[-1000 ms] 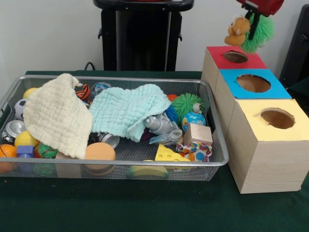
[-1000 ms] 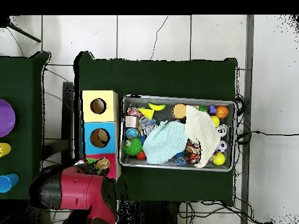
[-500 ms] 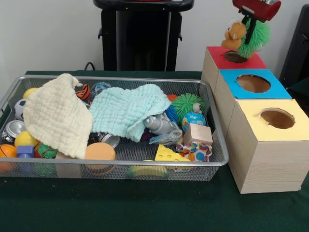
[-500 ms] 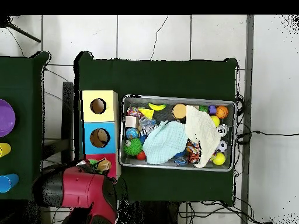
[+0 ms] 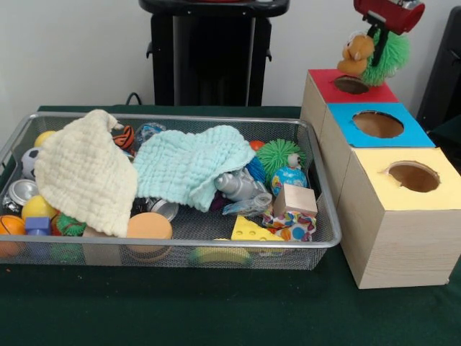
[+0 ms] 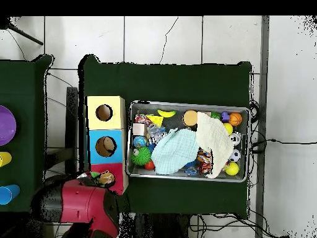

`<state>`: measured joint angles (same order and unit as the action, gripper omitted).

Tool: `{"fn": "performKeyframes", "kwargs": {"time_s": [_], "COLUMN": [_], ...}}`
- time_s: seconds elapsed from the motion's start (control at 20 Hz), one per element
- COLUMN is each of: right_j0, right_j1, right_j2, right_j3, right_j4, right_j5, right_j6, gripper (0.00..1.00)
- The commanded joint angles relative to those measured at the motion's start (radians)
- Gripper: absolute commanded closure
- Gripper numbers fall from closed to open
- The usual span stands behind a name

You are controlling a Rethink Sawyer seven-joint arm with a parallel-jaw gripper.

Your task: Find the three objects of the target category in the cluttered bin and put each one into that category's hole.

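stuffed toy [image 5: 358, 54] in claw [image 5: 374, 45] over red box [image 5: 344, 94], green tablecloth [image 5: 216, 306]

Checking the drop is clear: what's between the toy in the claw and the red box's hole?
Nothing. In the front view, bare air separates the toy from the hole in the red box.

Green table and a second side table on a tiled floor

The dark green table [image 6: 167, 80] sits on a white tiled floor [image 6: 285, 93]. On the neighbouring table [image 6: 21, 93] lie a purple plate [image 6: 6, 125], a yellow cup [image 6: 4, 159] and a blue cup [image 6: 5, 194].
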<state>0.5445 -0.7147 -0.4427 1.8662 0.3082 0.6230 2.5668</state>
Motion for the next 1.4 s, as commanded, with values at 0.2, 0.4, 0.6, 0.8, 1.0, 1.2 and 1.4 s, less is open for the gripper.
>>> {"fn": "performKeyframes", "kwargs": {"time_s": [0.2,0.4,0.6,0.8,1.0,1.2,1.4], "right_j0": [0.016,0.011,0.040,0.042,0.024,0.043,0.053], "right_j1": [0.046,0.056,0.056,0.043,0.041,0.051,0.062], "right_j2": [0.030,0.037,0.000,0.008,0.030,0.022,0.013], "right_j3": [0.030,0.040,-0.006,0.006,0.040,0.031,0.027], "right_j4": [0.093,0.107,0.104,0.126,0.143,0.154,0.152], "right_j5": [-0.042,-0.062,0.019,0.009,-0.039,-0.039,-0.047], "right_j6": [0.285,0.268,0.296,0.295,0.260,0.273,0.268], "gripper": [1.00,1.00,1.00,1.00,1.00,1.00,1.00]}}
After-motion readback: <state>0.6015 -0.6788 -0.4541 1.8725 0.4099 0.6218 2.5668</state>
